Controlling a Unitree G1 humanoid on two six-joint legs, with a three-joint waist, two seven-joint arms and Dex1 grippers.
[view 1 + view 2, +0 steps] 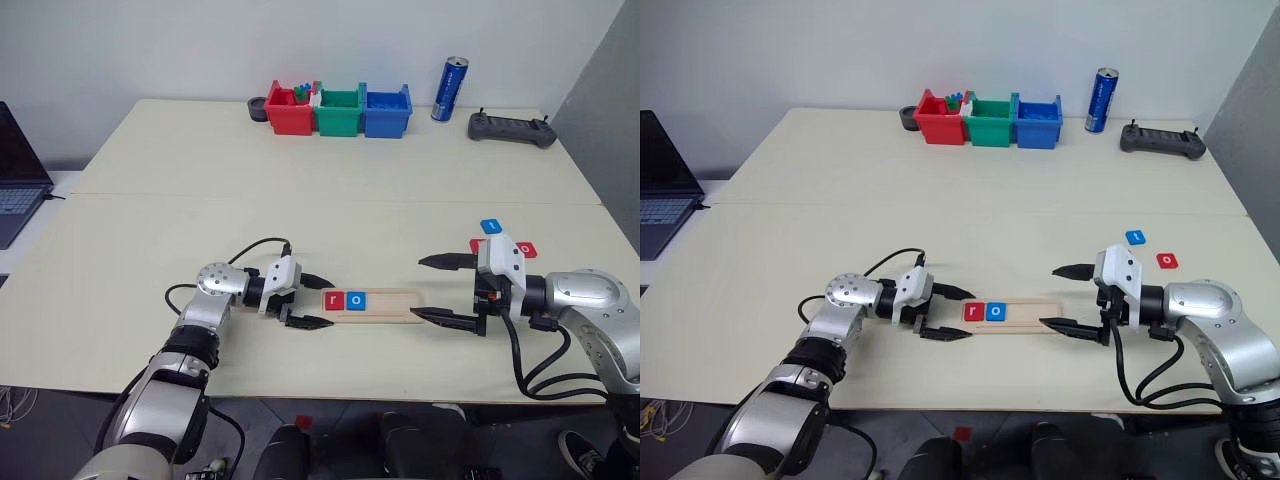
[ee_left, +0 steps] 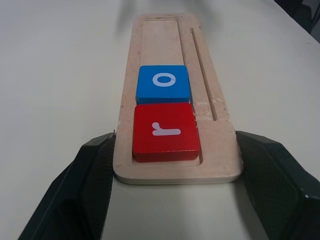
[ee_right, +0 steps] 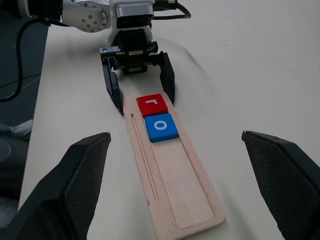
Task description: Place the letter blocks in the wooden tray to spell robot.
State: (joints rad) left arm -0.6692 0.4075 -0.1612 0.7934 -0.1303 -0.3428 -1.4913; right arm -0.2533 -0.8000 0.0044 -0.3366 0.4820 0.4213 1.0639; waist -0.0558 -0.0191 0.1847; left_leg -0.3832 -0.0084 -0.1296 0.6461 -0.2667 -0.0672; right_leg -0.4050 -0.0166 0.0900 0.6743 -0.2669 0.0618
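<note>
Two blocks, red r [image 2: 165, 131] and blue o [image 2: 163, 83], sit in your tray [image 1: 392, 307]. Left gripper [image 1: 305, 301] clamps tray's end; right gripper [image 1: 440, 290] gapes wide, empty.

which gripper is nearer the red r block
Left. The left gripper straddles the wooden tray's end right beside the red r block; the right gripper sits open at the tray's far, empty end.
</note>
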